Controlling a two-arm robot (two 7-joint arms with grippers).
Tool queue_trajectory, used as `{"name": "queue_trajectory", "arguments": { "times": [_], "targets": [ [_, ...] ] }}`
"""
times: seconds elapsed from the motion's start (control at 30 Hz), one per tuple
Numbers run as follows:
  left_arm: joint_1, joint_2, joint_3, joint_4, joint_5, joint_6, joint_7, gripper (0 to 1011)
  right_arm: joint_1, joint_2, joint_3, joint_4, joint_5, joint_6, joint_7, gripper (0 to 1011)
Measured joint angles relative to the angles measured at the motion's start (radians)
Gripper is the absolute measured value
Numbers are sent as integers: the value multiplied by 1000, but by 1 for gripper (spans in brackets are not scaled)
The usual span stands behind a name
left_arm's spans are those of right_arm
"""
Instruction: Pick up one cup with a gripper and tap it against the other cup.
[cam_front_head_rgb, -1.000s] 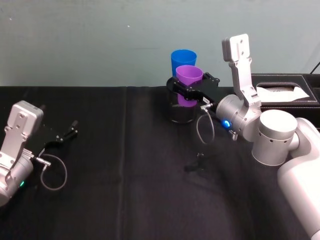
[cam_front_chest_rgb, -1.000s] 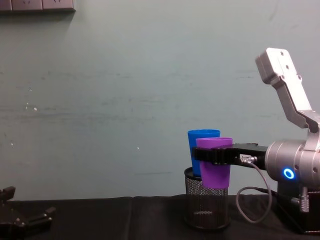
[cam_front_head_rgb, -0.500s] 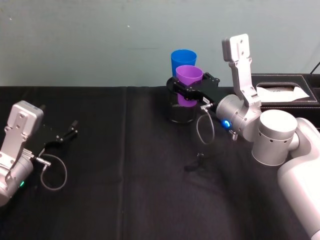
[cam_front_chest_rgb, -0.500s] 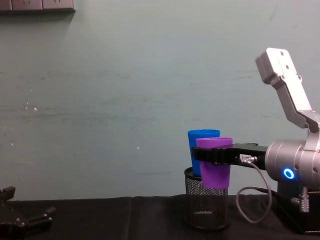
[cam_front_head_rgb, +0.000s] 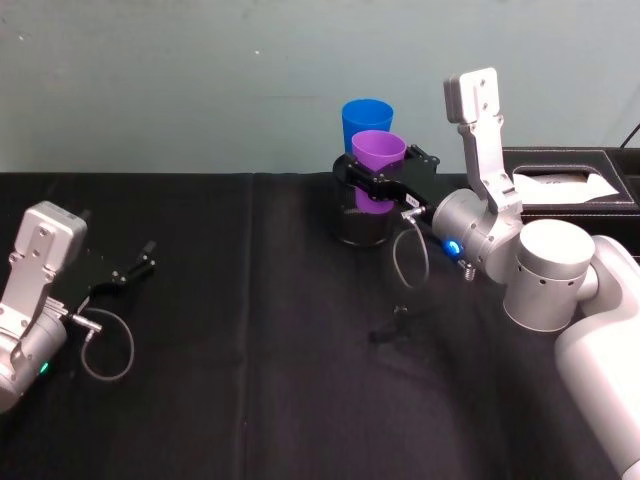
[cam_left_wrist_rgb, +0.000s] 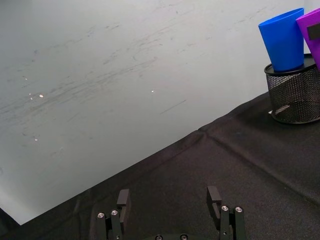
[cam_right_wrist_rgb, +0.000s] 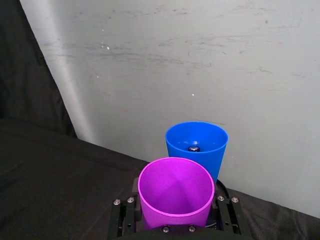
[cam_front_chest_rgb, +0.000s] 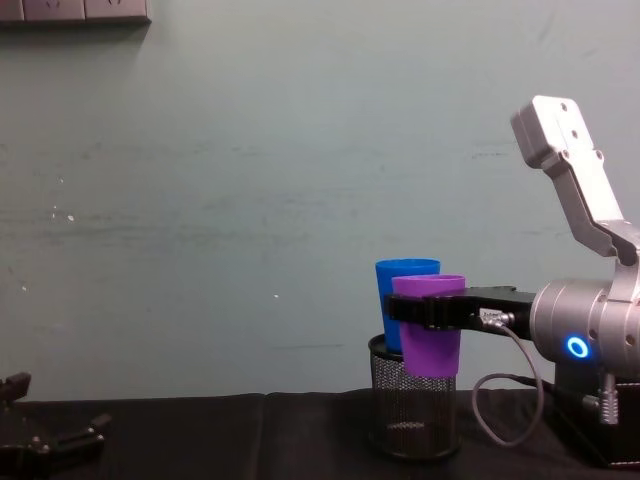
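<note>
Right gripper (cam_front_head_rgb: 380, 186) clamped around purple tumbler (cam_front_head_rgb: 377, 160), holding it upright in the air just above the rim of the black wire-mesh pen holder (cam_front_head_rgb: 358, 228). Blue tumbler (cam_front_head_rgb: 365, 122) stands in the pen holder, directly behind the purple one. Left gripper (cam_front_head_rgb: 133, 272) parked well left of the pen holder in the air above the black tablecloth (cam_front_head_rgb: 250, 350), prongs spread.

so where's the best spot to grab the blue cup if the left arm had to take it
Probably the upper wall just under the rim of the blue cup, approached from its left. Its base sits in the mesh holder, and the purple cup in the right gripper crowds its front.
</note>
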Motion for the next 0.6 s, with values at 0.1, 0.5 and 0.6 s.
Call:
{"name": "queue_trajectory", "arguments": {
  "times": [0.1,0.5,0.6],
  "targets": [
    [0,0,0,0,0,0,0,1000,0,0,0,0,0,0,0,734],
    [0,0,0,0,0,0,0,1000,0,0,0,0,0,0,0,734],
    [0,0,0,0,0,0,0,1000,0,0,0,0,0,0,0,734]
  ]
}}
